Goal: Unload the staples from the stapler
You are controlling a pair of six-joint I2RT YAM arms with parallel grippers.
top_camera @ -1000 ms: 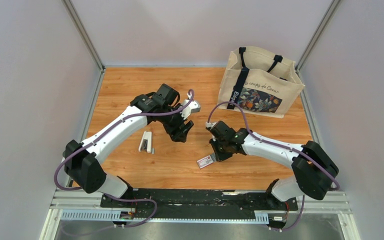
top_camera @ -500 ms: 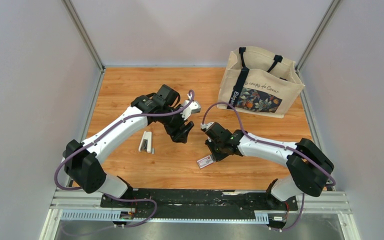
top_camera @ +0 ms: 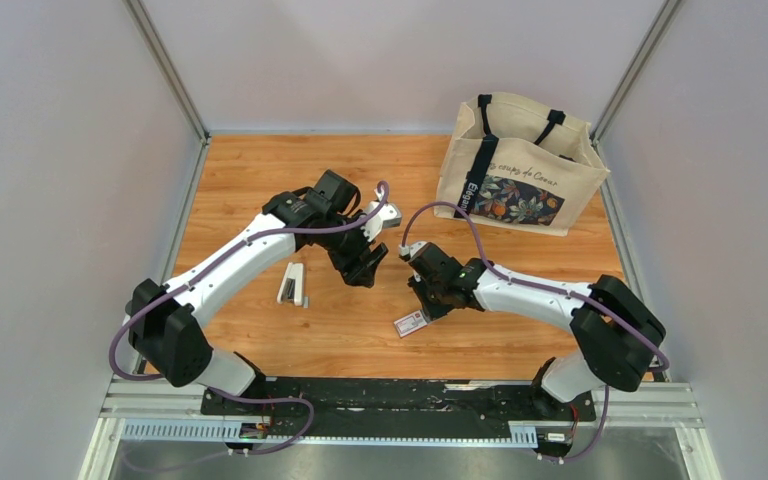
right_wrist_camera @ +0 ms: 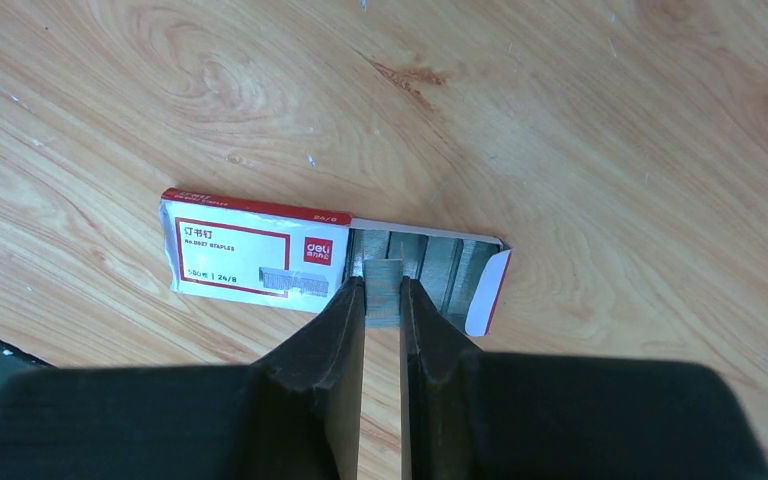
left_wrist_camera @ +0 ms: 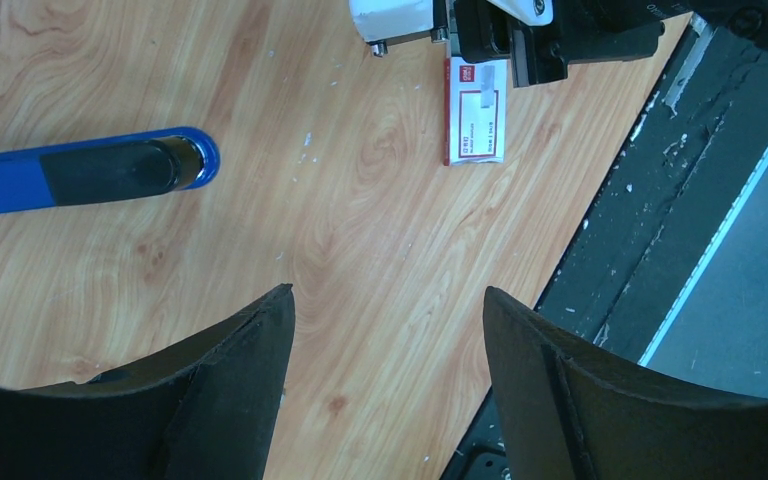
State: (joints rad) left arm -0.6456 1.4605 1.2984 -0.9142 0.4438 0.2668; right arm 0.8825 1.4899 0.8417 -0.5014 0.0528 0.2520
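The dark-blue stapler (left_wrist_camera: 90,172), with a black top and a silver tip, lies flat on the wood at the left of the left wrist view; in the top view my left arm hides it. My left gripper (left_wrist_camera: 387,292) (top_camera: 362,266) is open and empty above bare wood, to the right of the stapler. My right gripper (right_wrist_camera: 382,288) (top_camera: 428,300) is shut on a strip of staples (right_wrist_camera: 384,272), just over the open end of a red-and-white staple box (right_wrist_camera: 255,253) (top_camera: 410,323). The box holds several more strips.
A white stapler (top_camera: 293,283) lies left of my left gripper. A canvas tote bag (top_camera: 520,165) stands at the back right. The black base rail (top_camera: 400,395) runs along the near edge. Grey walls close in both sides.
My right gripper has shifted a little, staying over the staple box. The left arm has hardly moved.
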